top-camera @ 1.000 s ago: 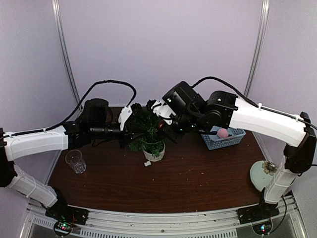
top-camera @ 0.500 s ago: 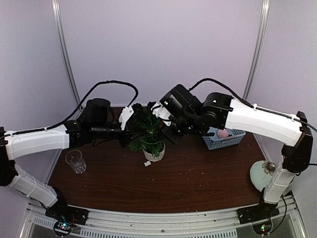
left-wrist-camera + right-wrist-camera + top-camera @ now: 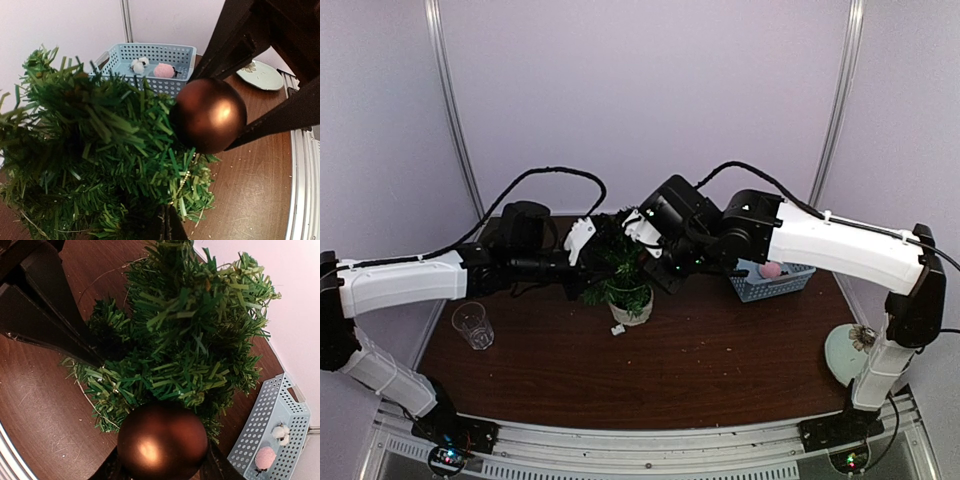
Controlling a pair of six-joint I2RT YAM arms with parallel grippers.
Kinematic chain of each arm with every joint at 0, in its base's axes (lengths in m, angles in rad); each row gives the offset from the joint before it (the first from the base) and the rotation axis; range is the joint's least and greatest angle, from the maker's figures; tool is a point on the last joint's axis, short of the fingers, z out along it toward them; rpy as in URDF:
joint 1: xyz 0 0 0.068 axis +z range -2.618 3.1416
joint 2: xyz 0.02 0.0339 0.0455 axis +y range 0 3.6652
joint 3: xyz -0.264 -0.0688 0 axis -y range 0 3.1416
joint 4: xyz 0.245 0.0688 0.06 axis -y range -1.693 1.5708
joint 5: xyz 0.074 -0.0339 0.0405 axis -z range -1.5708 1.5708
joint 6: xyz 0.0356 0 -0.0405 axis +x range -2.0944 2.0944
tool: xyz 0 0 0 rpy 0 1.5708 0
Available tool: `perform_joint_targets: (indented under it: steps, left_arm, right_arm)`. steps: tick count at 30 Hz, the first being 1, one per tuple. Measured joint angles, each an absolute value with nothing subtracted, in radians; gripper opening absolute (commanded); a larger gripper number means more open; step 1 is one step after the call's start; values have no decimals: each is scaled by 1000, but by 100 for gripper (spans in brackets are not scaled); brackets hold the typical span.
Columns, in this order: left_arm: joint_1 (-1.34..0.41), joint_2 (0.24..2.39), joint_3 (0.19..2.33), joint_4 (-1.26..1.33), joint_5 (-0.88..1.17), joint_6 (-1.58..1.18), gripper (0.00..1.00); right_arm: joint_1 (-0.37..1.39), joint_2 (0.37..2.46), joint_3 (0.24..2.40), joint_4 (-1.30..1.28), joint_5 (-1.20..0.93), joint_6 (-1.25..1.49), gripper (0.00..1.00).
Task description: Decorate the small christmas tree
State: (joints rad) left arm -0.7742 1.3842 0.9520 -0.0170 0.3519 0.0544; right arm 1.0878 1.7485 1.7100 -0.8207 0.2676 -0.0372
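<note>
Right claw [image 3: 209,115] clamps ball [image 3: 162,442] at 3 o'clock of tree [image 3: 620,265], not yet hung; left claw [image 3: 97,359] together; basket [image 3: 150,60] holds more.

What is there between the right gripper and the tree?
A brown ball. The right gripper holds it between its fingers, right at the outer sprigs of the tree. Both wrist views show this.

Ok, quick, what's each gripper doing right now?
Left gripper: closed, tips buried in the small christmas tree; whether it grips anything cannot be told.
Right gripper: closed on the brown ball ornament.
</note>
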Motion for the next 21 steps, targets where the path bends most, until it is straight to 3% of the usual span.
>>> perform_joint_targets:
  steps: [21]
  left_arm:
    - [-787, 1393, 957, 13, 311, 28, 0]
  right_arm:
    - [1088, 1750, 1708, -789, 289, -26, 29]
